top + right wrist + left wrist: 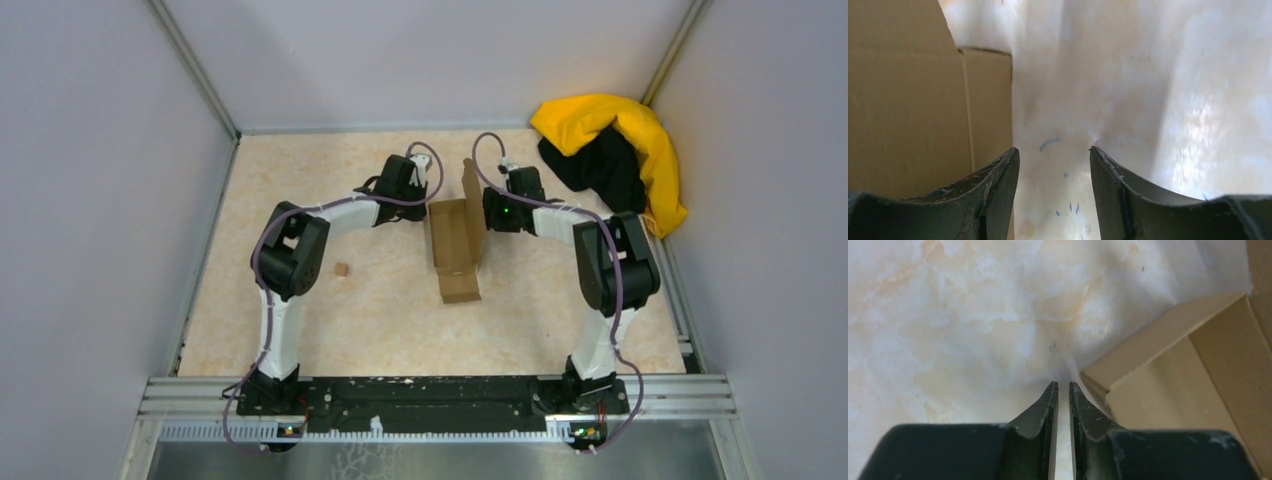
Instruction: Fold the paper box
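The paper box (455, 245), plain brown cardboard, lies partly folded mid-table, with one side flap (470, 185) standing up along its right edge. My left gripper (424, 192) hovers at its far left corner. In the left wrist view, that gripper (1064, 385) has its jaws only a thin slit apart, bare table showing between them, and the box (1188, 365) just to the right. My right gripper (493, 210) sits beside the raised flap. The right wrist view shows this gripper (1054, 149) open over the table with nothing between its fingers, and the box wall (908, 100) beside the left finger.
A tiny brown cardboard scrap (342, 269) lies on the table left of the box. A yellow-and-black cloth heap (615, 150) fills the back right corner. Grey walls enclose the table on three sides, and a metal rail (440, 395) runs along the near edge.
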{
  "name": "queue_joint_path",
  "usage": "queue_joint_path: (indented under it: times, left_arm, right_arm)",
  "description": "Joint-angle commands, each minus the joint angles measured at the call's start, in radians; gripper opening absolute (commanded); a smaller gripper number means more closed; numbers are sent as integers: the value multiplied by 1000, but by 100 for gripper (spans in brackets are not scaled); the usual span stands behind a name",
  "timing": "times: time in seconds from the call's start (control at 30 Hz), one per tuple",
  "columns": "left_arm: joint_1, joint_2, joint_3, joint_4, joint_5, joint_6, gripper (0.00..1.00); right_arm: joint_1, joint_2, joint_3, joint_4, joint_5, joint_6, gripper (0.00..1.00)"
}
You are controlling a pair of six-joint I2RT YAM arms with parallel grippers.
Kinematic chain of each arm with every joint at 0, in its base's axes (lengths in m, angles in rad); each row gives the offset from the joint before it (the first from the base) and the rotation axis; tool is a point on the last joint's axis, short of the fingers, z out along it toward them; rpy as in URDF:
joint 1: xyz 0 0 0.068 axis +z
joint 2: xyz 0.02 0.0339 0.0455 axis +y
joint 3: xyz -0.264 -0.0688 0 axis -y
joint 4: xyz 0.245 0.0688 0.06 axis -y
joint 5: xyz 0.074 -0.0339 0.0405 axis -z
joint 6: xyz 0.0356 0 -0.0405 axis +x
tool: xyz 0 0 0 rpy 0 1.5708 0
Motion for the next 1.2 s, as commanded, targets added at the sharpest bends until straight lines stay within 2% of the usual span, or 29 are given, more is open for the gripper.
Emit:
queue_joint_path:
  times: [0.0, 0.17, 0.3, 0.4, 0.53, 0.6, 0.7, 0.73, 0.87, 1.0, 1.17]
  left_arm:
    - [7, -98, -88, 26, 16, -21, 19]
    - [7, -168, -193, 39, -28, -47, 19]
    - [14, -212, -209, 29, -55, -52, 19]
    - [31, -207, -157, -12, -116, -49, 20]
    - [63, -132, -10, -91, -107, -48, 20]
    - [75, -87, 75, -129, -100, -50, 20]
    - [86, -32, 156, -174, -93, -50, 19]
    - [89, -22, 168, -179, -88, -51, 19]
    - [102, 5, 167, -134, -54, -70, 20]
    - [109, 87, 255, -125, 12, -82, 20]
    - [106, 191, 356, -86, 125, -99, 20]
  right_arm:
    - [-12, -127, -56, -63, 55, -30, 55]
    - [-16, -296, -160, -120, 91, -35, 55]
    - [-13, -486, -256, -155, 87, -9, 55]
    - [-12, -616, -308, -199, 85, 15, 55]
    - [35, -753, -331, -238, 62, 50, 53]
    - [62, -777, -317, -268, 70, 60, 51]
    - [84, -790, -283, -315, 45, 61, 39]
    - [93, -805, -282, -320, 44, 64, 38]
    - [122, -853, -302, -359, 42, 84, 39]
    - [128, -835, -333, -372, 49, 79, 39]
    - [149, -811, -399, -252, -37, 134, 39]
